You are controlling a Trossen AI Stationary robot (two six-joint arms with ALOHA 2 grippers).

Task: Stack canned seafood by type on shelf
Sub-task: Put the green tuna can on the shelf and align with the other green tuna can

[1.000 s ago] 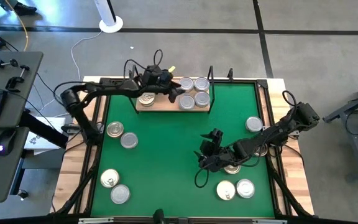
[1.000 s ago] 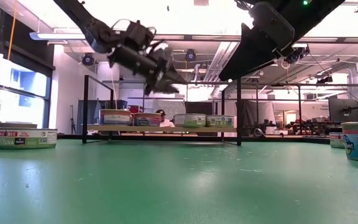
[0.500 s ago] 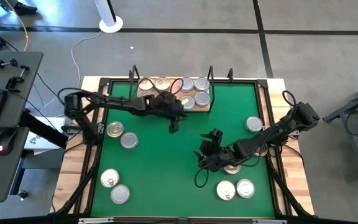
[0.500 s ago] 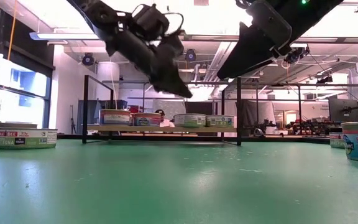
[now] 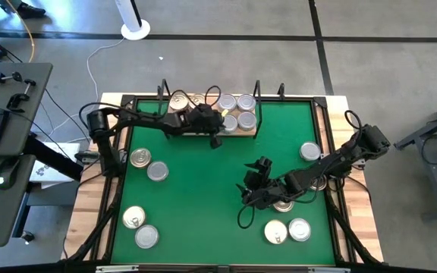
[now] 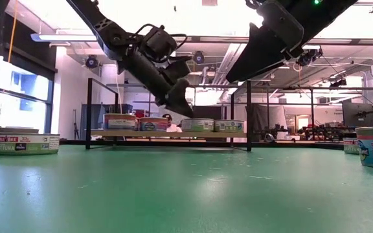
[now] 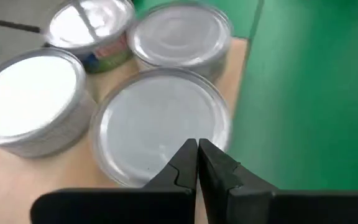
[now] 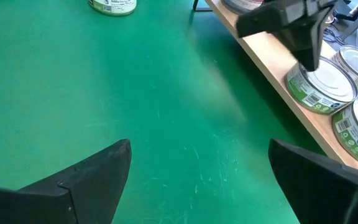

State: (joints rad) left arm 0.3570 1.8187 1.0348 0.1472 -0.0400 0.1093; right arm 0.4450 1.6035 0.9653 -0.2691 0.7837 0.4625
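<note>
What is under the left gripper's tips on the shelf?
The shut left gripper hovers over a silver-lidded can on the shelf, with three more cans beside it. Its near rim is covered by the fingers, so contact cannot be told.

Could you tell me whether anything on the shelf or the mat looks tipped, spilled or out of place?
Nothing stands out. The cans on the shelf sit flat, and the loose cans rest upright on the green mat. The left gripper is shut above a silver-lidded can.
</note>
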